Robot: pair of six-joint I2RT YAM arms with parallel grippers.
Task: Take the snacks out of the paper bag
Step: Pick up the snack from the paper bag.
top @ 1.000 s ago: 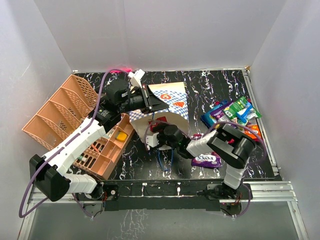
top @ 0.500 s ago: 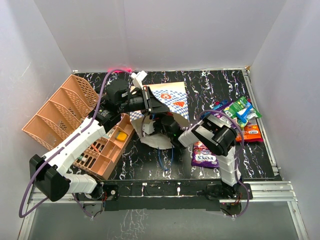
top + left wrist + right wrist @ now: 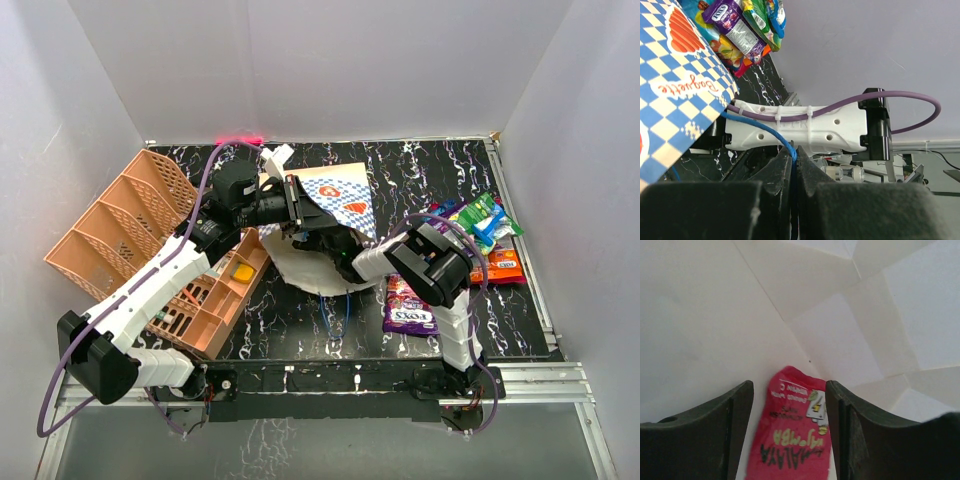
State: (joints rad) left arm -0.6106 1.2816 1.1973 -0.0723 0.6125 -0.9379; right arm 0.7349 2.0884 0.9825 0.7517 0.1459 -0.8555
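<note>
The paper bag (image 3: 345, 197) lies on its side at the middle of the table, chequered band up. My left gripper (image 3: 298, 205) is shut on its blue cord handle (image 3: 760, 129), holding the mouth up. My right arm reaches into the bag, so its gripper is hidden from above. Inside the bag, my right gripper (image 3: 789, 395) is open, its fingers (image 3: 735, 430) on either side of a magenta snack packet (image 3: 790, 445) lying on the white paper. Other snacks (image 3: 470, 222) lie in a pile at the right, with a purple packet (image 3: 408, 308) nearer the front.
A peach latticed basket (image 3: 130, 230) with small items stands at the left, close to my left arm. An orange packet (image 3: 500, 265) lies near the table's right edge. Grey walls enclose the table on three sides.
My right arm has pushed from the bag's mouth deeper into the bag, towards the back. The left gripper keeps holding the cord, and the bag's mouth has shifted slightly.
</note>
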